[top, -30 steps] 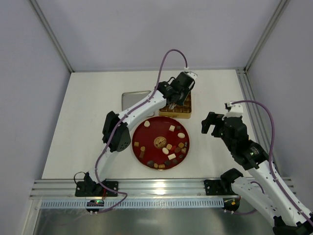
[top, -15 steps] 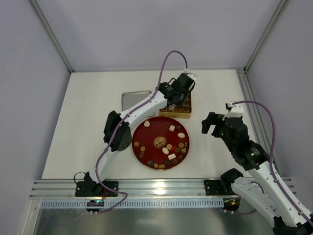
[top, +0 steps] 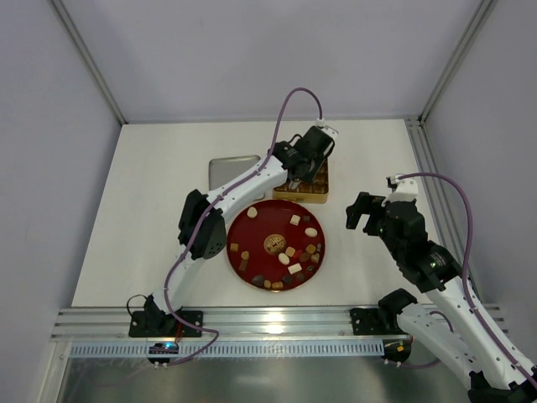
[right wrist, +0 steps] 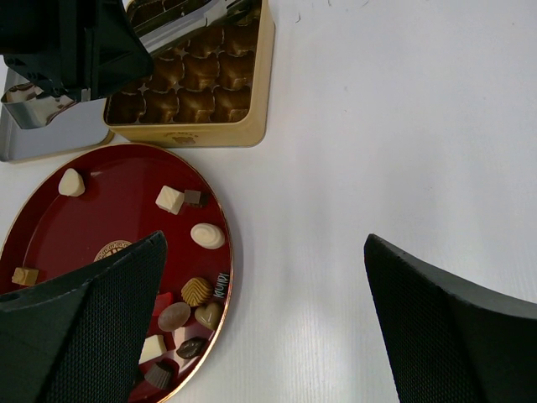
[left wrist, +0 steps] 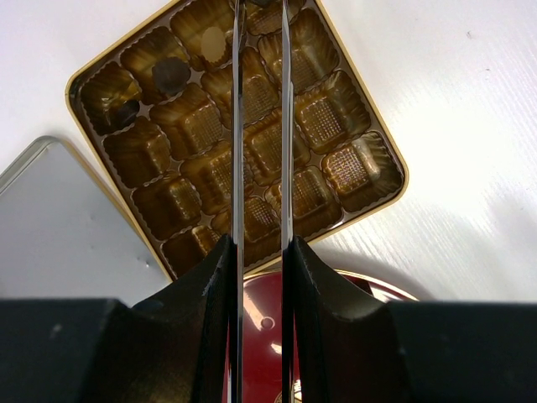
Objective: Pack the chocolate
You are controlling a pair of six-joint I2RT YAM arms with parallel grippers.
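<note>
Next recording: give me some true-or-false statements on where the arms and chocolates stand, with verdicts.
1. The left gripper hangs over the gold tin. True.
2. The right arm grips a chocolate. False: the right gripper is open, holding nothing.
3. Most cells that show in the tin are empty; a few hold chocolates. True.
4. Every chocolate is packed. False: many lie on the red plate.

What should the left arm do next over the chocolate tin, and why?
Probably lower the left tool into an empty cup of the gold tin and open it. It hangs over the tin, nearly closed, with something dark seemingly pinched at its end; only three chocolates show in the cups.
</note>
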